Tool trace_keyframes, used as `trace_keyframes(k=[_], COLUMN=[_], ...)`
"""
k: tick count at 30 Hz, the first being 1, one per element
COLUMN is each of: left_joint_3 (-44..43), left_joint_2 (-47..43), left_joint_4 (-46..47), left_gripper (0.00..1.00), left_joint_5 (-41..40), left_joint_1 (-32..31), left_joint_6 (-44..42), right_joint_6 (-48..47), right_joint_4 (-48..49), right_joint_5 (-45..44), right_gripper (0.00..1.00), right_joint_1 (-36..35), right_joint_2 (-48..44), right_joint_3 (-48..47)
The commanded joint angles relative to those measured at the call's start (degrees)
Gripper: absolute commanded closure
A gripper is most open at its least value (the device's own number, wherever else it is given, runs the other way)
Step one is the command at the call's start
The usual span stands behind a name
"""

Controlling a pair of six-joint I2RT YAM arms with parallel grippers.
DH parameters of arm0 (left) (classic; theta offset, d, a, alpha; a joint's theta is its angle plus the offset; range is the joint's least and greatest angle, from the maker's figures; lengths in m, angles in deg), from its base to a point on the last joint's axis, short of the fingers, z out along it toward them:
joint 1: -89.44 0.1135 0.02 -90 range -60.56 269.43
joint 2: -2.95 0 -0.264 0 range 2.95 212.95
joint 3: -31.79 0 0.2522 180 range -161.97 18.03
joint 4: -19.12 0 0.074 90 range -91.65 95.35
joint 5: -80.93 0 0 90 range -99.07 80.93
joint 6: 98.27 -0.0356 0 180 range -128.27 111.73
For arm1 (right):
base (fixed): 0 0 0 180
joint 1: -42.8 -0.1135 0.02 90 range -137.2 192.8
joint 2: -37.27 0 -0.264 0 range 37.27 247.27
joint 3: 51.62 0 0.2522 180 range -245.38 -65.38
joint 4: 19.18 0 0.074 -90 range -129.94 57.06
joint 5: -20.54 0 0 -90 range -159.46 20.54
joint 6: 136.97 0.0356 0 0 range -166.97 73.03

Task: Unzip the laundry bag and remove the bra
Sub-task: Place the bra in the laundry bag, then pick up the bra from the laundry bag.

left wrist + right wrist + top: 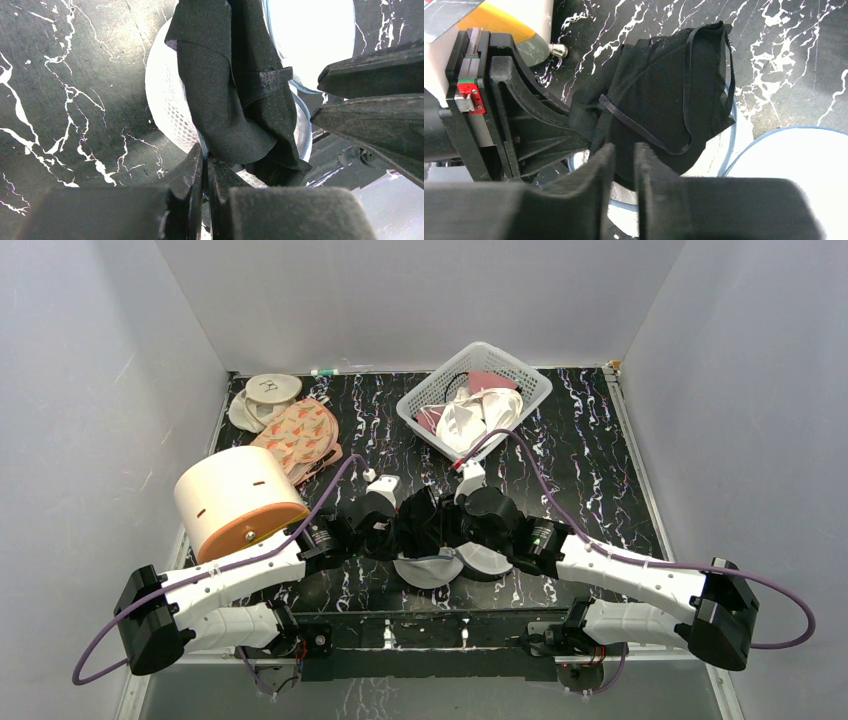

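Bag (432,570) lies unzipped at the table's (600,450) near edge, centre, with both white mesh halves spread. Left gripper (204,162): jaws closed, tips at the bag rim under the bra's hem; can't tell what's pinched. Bra (664,95): black, thin straps, draped over the bag. Right gripper (624,150): narrow gap, tips at the bra's lower edge.

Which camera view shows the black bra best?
The right wrist view: the bra is in the middle of it, straps clear. The left wrist view shows it folded over the white mesh bag; from the top it is a small dark lump.
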Motion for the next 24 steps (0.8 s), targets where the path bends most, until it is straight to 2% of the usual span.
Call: trace_keyframes(k=[1, 4, 7, 10, 13, 14, 16, 19, 24], left_joint_3=[-0.63, -0.54, -0.85, -1.1, -1.6, -1.65, -1.61, -1.4, -2.02], left_joint_2=[-1.61, -0.28, 0.42, 0.45, -0.01, -0.25, -0.39, 0.5, 1.51], left_joint_4=[0.13, -0.39, -0.14, -0.31, -1.01, -0.8, -0.49, -0.23, 1.34], left_gripper=[1.0, 1.0, 1.0, 1.0, 1.0, 1.0, 1.0, 1.0, 1.0], left_joint_5=[-0.13, 0.08, 1.63, 0.84, 0.13, 0.61, 0.92, -0.24, 1.7], left_joint_1=[0.1, 0.08, 0.08, 0.11, 0.15, 0.13, 0.07, 0.13, 0.07], left_joint_6=[-0.29, 0.21, -0.13, -1.06, -0.74, -0.73, -1.28, -1.93, -1.55], right_joint_6=[-2.9, -5.21, -4.73, -3.49, -1.52, -1.73, -2.22, -2.46, -2.56], right_joint_4=[2.33, 3.23, 4.96, 6.92, 4.05, 4.33, 5.28, 5.34, 3.14], right_joint_5=[2.48, 8.62, 10.92, 8.46, 0.73, 0.55, 1.21, 0.7, 0.91], right_gripper=[0.67, 0.59, 0.55, 0.53, 0.61, 0.59, 0.5, 0.42, 0.38], right_joint_1=[0.06, 0.04, -0.04, -0.05, 0.01, -0.05, -0.05, 0.04, 0.04], right_joint_2=[-1.63, 1.05, 3.01, 3.92, 4.15, 3.7, 2.53, 1.52, 1.67], right_joint_3=[-2.19, -1.99, -2.37, -1.12, -1.86, -2.28, -2.81, -2.64, -6.04])
